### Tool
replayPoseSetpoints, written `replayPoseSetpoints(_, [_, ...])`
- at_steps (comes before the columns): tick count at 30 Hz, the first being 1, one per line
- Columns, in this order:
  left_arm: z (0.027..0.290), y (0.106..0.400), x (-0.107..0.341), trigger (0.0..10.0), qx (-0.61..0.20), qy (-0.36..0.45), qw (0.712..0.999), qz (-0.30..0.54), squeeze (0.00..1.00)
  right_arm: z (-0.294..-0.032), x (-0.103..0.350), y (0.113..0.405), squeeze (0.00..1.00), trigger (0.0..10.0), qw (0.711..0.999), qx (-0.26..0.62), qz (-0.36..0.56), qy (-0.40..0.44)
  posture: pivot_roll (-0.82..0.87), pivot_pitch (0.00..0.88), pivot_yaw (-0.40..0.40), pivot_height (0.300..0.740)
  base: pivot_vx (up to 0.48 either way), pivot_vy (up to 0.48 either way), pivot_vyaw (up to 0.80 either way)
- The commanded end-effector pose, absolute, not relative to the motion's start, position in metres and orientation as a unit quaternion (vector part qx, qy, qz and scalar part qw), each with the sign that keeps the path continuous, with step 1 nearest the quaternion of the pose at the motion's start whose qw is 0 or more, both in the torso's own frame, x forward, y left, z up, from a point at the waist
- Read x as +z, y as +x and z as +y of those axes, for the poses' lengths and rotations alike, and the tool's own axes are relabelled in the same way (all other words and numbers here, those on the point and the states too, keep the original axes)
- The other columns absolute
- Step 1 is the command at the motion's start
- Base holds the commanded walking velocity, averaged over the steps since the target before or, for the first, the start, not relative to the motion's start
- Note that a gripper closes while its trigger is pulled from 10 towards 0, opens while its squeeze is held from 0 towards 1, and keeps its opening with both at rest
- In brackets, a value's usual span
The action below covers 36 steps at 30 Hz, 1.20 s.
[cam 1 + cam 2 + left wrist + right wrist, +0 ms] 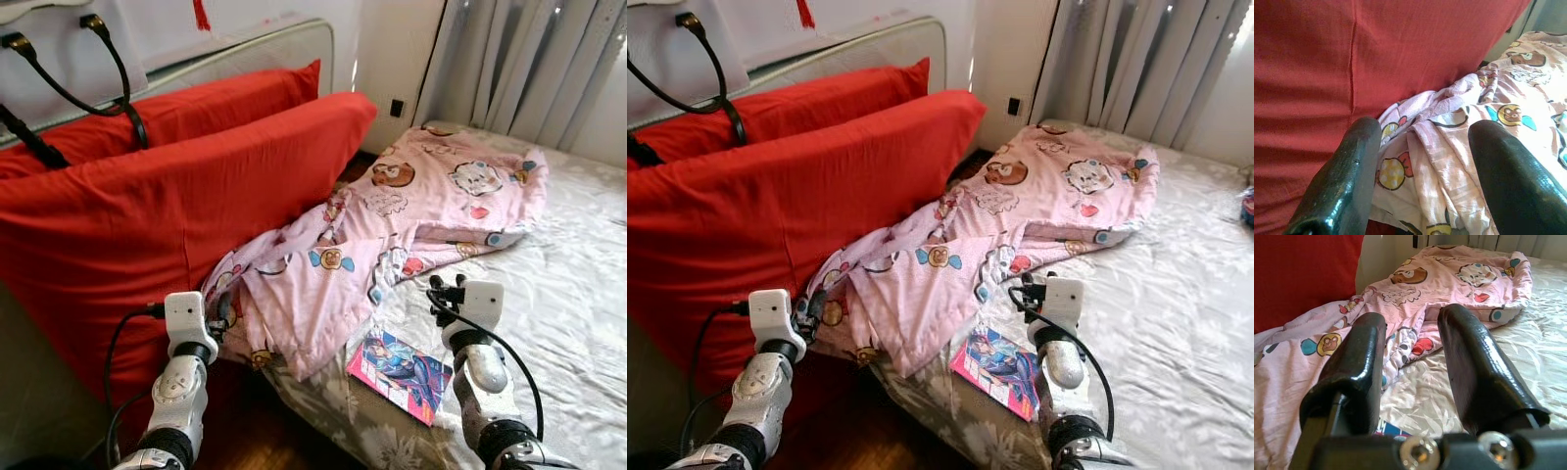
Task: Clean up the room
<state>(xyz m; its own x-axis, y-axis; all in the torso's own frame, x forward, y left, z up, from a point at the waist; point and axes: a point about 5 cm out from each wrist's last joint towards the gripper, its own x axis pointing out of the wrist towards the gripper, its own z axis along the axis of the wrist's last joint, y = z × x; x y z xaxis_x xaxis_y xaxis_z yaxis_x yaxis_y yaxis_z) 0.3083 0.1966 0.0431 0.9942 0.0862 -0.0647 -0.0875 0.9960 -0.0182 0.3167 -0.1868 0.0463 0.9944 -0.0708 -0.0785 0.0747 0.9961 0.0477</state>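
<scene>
A pink blanket [392, 235] lies crumpled across the bed [568, 323], its corner against the red pillow [147, 225]. The left gripper [1422, 161] has its fingers spread wide over the blanket's corner, holding nothing. The right gripper [1410, 347], fingers apart and empty, hovers beside the blanket's edge, above a book [400, 372].

pillows: 2 [176, 206] | blanket: 1 [392, 225] | book: 1 [402, 372] | bag: maybe 1 [69, 59]
</scene>
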Motion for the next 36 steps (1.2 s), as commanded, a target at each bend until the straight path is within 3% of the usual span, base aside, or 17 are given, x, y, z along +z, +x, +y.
replayPoseSetpoints(1, [0.1950,0.3104,0.0449,10.0,0.040,-0.009,0.999,0.031,0.00,-0.1838,0.0450,0.3164,0.00,10.0,0.998,-0.032,0.042,0.023,-0.06,0.000,-0.023,0.677,0.000,0.000,0.00])
replayPoseSetpoints(36, [0.1918,0.3104,0.0430,10.0,0.034,-0.013,0.999,0.038,0.00,-0.1857,0.0358,0.3139,0.00,10.0,0.996,-0.028,0.080,0.030,-0.06,0.000,-0.026,0.657,0.000,0.000,0.00])
